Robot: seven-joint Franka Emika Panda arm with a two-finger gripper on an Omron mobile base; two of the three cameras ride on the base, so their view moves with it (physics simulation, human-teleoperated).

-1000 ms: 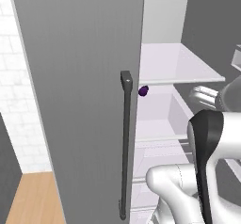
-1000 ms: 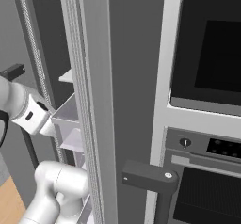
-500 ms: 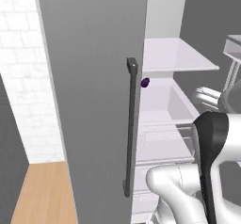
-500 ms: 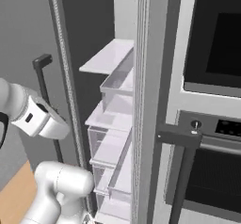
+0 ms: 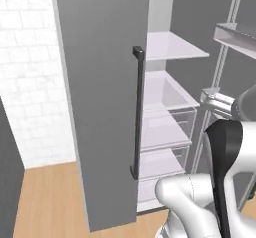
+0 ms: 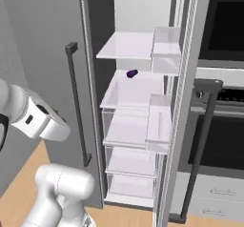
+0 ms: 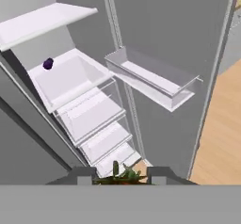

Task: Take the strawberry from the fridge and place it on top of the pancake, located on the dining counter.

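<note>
Your hand [image 7: 121,175] sits at the bottom of the hand view, and its two dark fingers appear clamped on the strawberry [image 7: 124,175]. All you see of the berry is a tuft of dark green leaves with a hint of red beside it. Judge it as very light, soft and easily bruised, so hold it gently across its body, not by the leaves, and do not squeeze harder. Ahead is the open fridge [image 6: 143,11], with pale shelves and clear drawers stacked below. A small dark purple fruit [image 6: 132,73] lies alone on the middle shelf [image 6: 125,91]; leave it there. The grey left door [image 5: 100,107] with its long dark handle [image 5: 137,112] stands close on one side. The right door [image 6: 190,102], with its clear bin [image 7: 155,84], stands on the other. Both doors crowd the path out, and the black oven [image 6: 224,25] lies just beyond the right one.
</note>
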